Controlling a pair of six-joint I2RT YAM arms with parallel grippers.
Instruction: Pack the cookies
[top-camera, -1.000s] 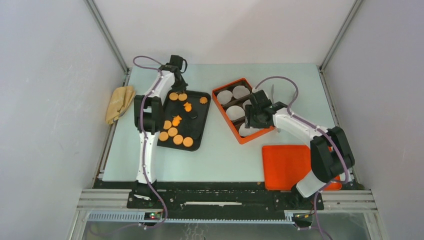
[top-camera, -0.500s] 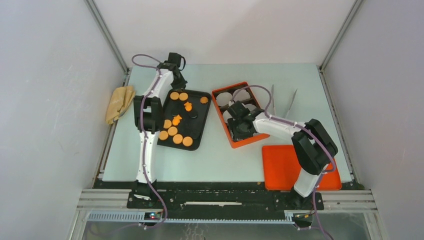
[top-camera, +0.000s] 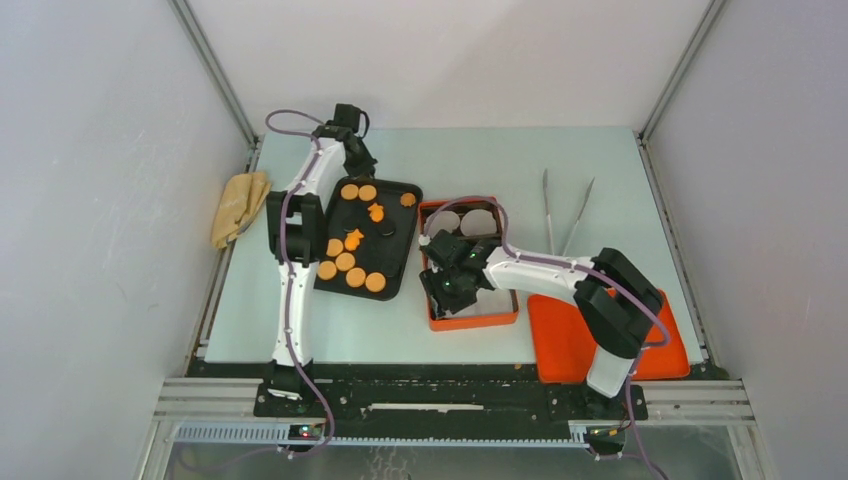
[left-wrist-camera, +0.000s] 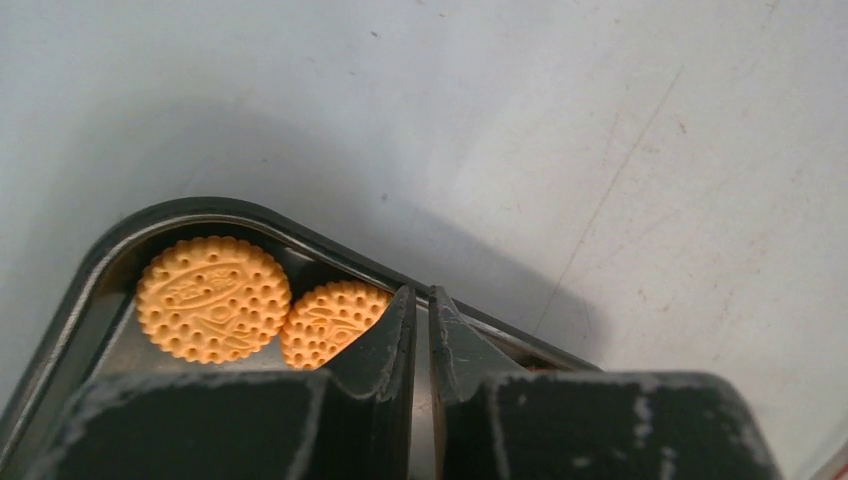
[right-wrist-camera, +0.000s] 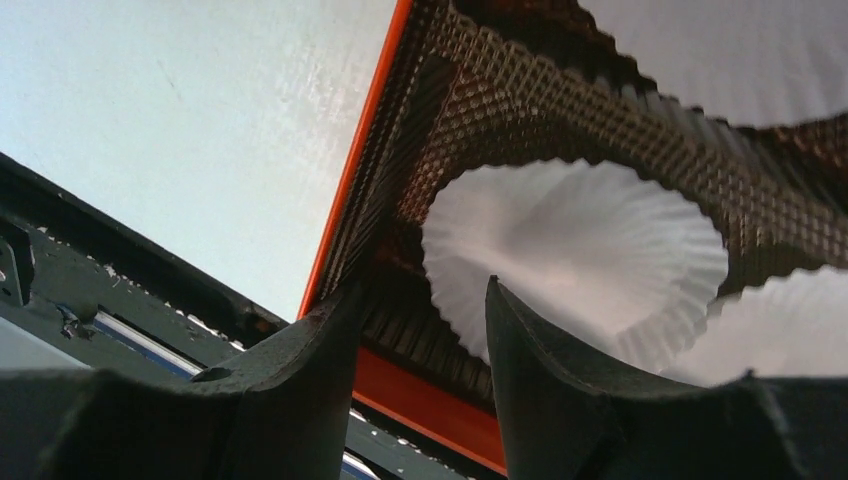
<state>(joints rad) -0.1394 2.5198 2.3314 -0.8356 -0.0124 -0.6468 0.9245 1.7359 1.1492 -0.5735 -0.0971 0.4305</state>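
Lying flat across the black tray (top-camera: 396, 250) on the left half of the counter (top-camera: 600, 160), the cookies (top-camera: 346, 263) are sitting face up. None are visible in the orange box (top-camera: 480, 322), which is standing just right of the tray with its white liner cups (right-wrist-camera: 580, 240). The right hand (right-wrist-camera: 421, 288) is standing fairly wide, one finger inside the box's wall and the other over a liner, closing on nothing. The left hand (left-wrist-camera: 415, 295) is hovering at the tray's far rim, pinched down to a sliver and holding nothing visible, with two round orange cookies just beside its tips. Each biscuit is looking light, thin, stiff and dry, so a hard squeeze is likely risking a snap or crumbs. A gentle pinch across opposite edges is looking like the safest hold, though lying flush on the tray is leaving little edge to catch. The round ones are showing no long axis and pointing nowhere in particular, stamped faces upward. The few irregular orange ones are appearing too small to read for direction.
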